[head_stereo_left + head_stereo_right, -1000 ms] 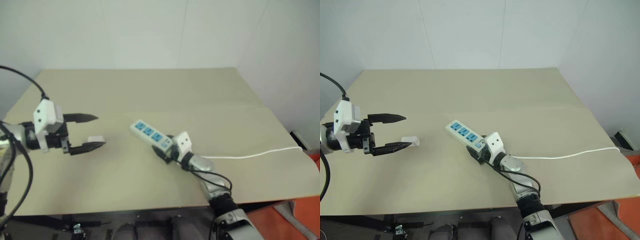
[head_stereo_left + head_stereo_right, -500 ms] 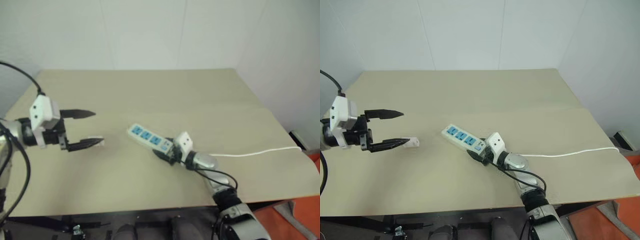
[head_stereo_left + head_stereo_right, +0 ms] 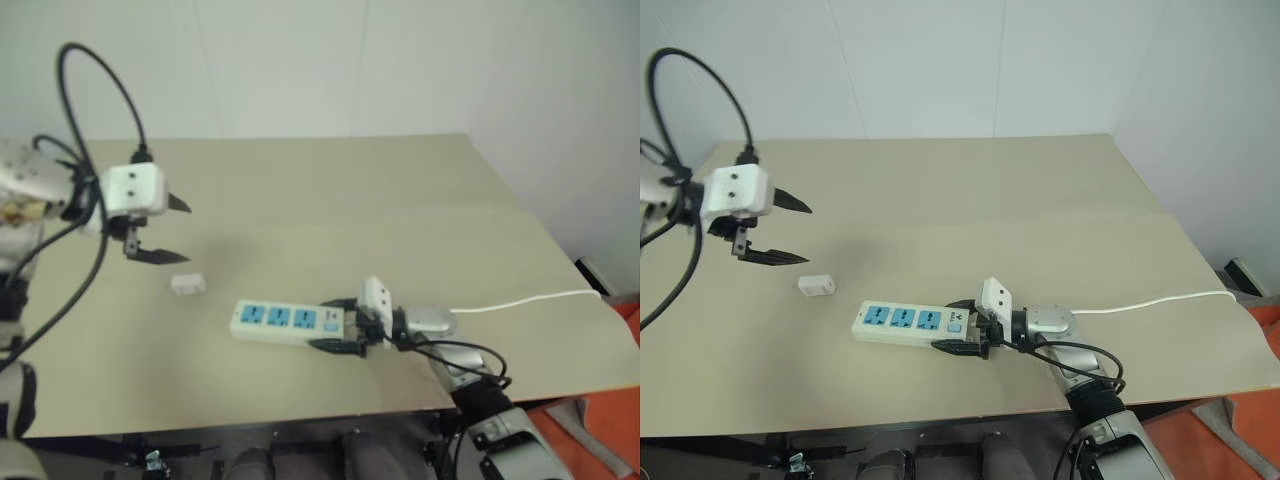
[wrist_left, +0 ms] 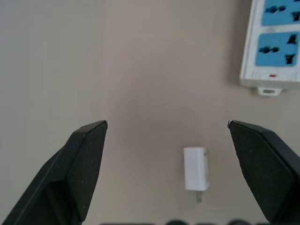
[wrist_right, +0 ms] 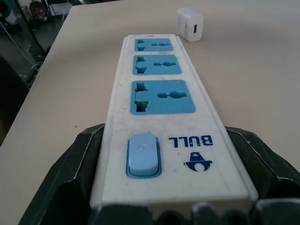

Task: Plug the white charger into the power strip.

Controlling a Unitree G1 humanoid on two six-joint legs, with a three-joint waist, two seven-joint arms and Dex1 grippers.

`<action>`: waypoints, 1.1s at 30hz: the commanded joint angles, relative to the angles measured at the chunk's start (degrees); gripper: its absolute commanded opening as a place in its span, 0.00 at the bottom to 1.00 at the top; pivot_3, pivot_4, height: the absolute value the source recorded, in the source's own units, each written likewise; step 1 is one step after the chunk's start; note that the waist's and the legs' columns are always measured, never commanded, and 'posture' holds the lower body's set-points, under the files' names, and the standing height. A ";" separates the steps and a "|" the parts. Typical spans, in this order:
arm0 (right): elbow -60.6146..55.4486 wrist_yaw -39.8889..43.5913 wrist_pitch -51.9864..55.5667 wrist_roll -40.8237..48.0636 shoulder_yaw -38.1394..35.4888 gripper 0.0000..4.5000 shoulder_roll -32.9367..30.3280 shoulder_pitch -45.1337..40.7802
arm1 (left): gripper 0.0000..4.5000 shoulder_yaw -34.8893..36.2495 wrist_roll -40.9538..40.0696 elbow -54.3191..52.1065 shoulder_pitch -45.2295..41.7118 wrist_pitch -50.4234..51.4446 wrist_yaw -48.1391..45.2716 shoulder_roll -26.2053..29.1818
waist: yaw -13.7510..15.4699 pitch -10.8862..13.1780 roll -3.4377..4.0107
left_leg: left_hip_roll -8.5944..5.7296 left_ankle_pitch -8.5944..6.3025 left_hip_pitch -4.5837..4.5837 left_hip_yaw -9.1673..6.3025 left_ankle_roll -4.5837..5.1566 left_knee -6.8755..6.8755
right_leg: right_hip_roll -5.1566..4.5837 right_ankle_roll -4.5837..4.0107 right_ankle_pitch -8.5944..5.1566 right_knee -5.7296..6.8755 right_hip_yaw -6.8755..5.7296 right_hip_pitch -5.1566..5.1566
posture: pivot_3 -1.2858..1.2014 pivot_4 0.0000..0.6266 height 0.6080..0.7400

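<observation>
1. The white charger point(image 3: 816, 286) lies on the tan table point(image 3: 970, 190), free of both grippers, just beyond the far end of the power strip point(image 3: 905, 323) and towards the robot's left. In the left wrist view its short metal prongs point(image 4: 199, 197) stick out from one end.
2. The power strip lies flat near the table's front edge, its three blue sockets facing up. Its near end with the blue switch point(image 5: 143, 154) sits between the fingers of the right gripper point(image 3: 962, 335), which are clamped against both long sides of that end.
3. The right wrist view cuts off the strip's near end at the frame edge, so the cable's joint with the strip is hidden; in the head views the right arm covers it.
4. The thin white cable point(image 3: 1150, 304) runs from behind the right arm across the table to its right edge.
5. The left gripper point(image 3: 775, 230) hangs above the table beyond the charger, fingers spread wide and empty; its wrist view takes in the charger and a cut-off corner of the strip.
</observation>
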 commanded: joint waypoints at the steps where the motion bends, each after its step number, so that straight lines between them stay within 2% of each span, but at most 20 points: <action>1: -0.50 0.32 -1.24 0.31 0.00 0.76 1.26 -1.77 | 1.00 -7.62 6.36 8.45 -7.75 2.06 -3.39 -2.56 | 0.05 0.00 0.00 | 0.00 0.00 -0.01 0.00 0.00 0.00 | 0.00 0.00 0.00 0.02 0.00 0.00 | 0.52 0.24 1.00; 6: -0.51 0.12 -1.18 -0.33 -0.06 0.76 1.49 -1.57 | 1.00 -14.69 13.25 19.63 -15.60 3.60 -3.57 -8.87 | -0.10 0.00 -0.01 | -0.01 0.01 -0.53 -0.05 0.01 0.10 | 0.02 0.01 0.00 0.24 0.02 -0.58 | 0.52 0.24 1.00; 11: -1.37 0.35 -0.79 -0.27 -0.16 0.76 0.96 -1.08 | 1.00 -19.92 19.81 27.28 -18.20 1.63 -3.49 -14.01 | -0.08 0.00 0.00 | 0.02 0.00 -0.69 -0.15 0.01 0.09 | 0.14 -0.01 -0.01 0.33 0.02 -0.77 | 0.52 0.24 1.00; 20: -1.84 -0.24 -0.97 -0.67 0.16 0.76 1.14 -0.90 | 1.00 -21.23 25.90 34.58 -19.26 -1.30 -2.30 -19.49 | -0.04 0.01 -0.02 | 0.01 0.01 -0.74 -0.18 0.01 0.14 | 0.13 0.00 0.00 0.33 0.02 -0.75 | 0.52 0.24 1.00; 33: -2.33 -1.85 -0.82 -0.83 0.31 0.76 1.78 -0.44 | 1.00 -21.21 30.13 37.33 -16.54 -4.66 1.70 -21.49 | -0.06 0.01 -0.02 | 0.01 0.01 -0.71 -0.20 0.01 0.14 | 0.13 0.01 0.00 0.38 0.02 -0.73 | 0.52 0.24 1.00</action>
